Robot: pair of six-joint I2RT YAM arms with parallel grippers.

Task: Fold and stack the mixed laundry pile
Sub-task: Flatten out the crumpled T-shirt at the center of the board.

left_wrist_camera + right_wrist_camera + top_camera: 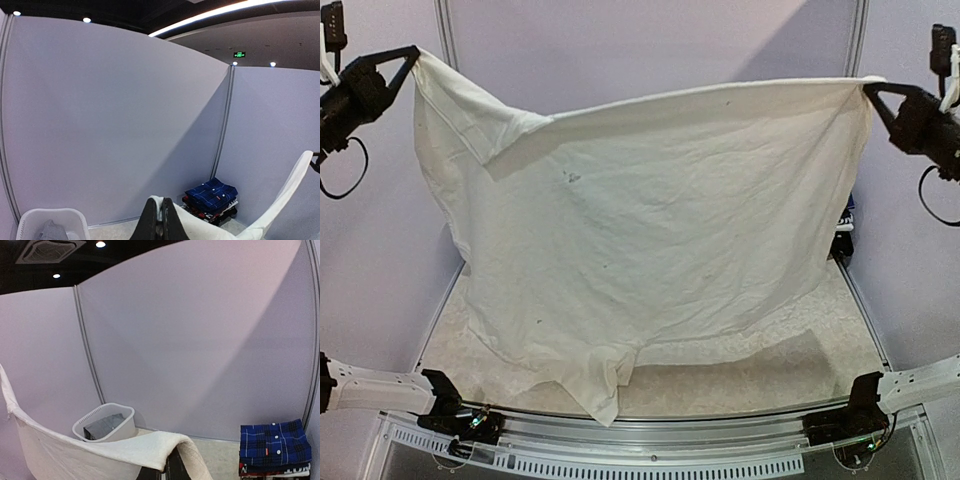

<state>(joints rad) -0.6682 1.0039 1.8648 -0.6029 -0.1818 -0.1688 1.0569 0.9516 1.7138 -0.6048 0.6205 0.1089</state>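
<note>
Top external shows left hand [412, 55] and right hand [868, 88] pinching the white shirt [650, 220] by its corners; such thin pinches could slip, dropping it crumpled onto the table [770, 370].

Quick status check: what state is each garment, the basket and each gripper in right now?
white shirt, lifted and spread between both grippers, lower edge trailing on the table.
left gripper, fingers shut on one shirt corner.
right gripper, fingers shut on the opposite corner.
blue plaid shirt, folded, topping the stack.
white basket, upright.
grey garment, lying loose inside the basket.
</note>
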